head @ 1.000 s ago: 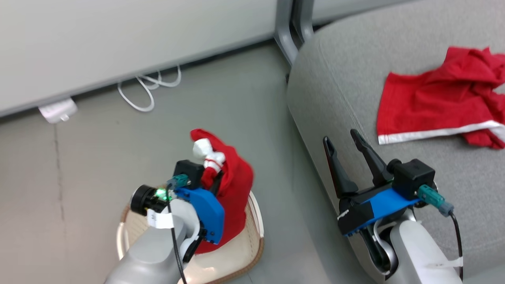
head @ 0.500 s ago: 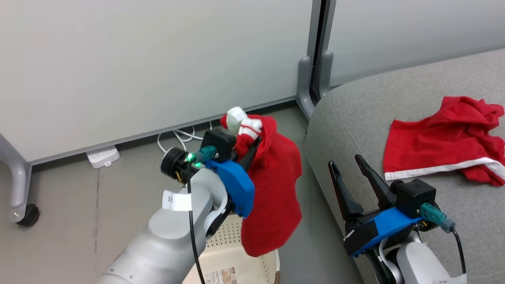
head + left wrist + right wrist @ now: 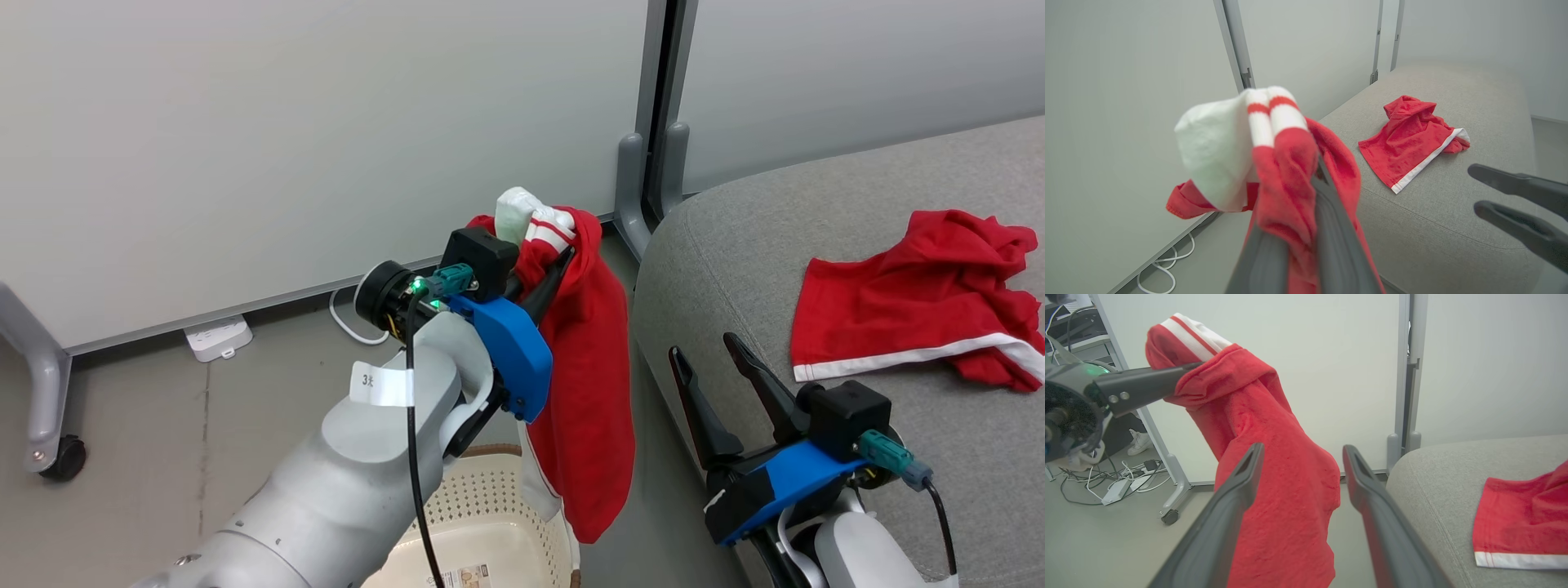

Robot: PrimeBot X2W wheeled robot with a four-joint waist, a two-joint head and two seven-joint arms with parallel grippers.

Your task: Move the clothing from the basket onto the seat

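1. Clothing status: one garment (image 3: 906, 302) lies crumpled on the seat (image 3: 735, 261), far right. Delivered.
2. Left gripper (image 3: 563, 260) holds the second garment (image 3: 592, 392) by its striped band, jaws narrow on the fabric. The garment hangs left of the seat, above the basket (image 3: 498, 506).
3. Right gripper (image 3: 702, 347) hovers at the seat's near edge, jaws wide, empty.
4. Judged outstanding: carrying the second garment rightward and releasing it on the seat.

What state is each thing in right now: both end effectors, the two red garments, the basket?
left end effector: shut on the hanging garment.
right end effector: open, holding nothing.
hanging garment: in the air, dangling beside the seat.
second garment: lying crumpled on the seat.
basket: on the floor, no clothing in the part that shows.
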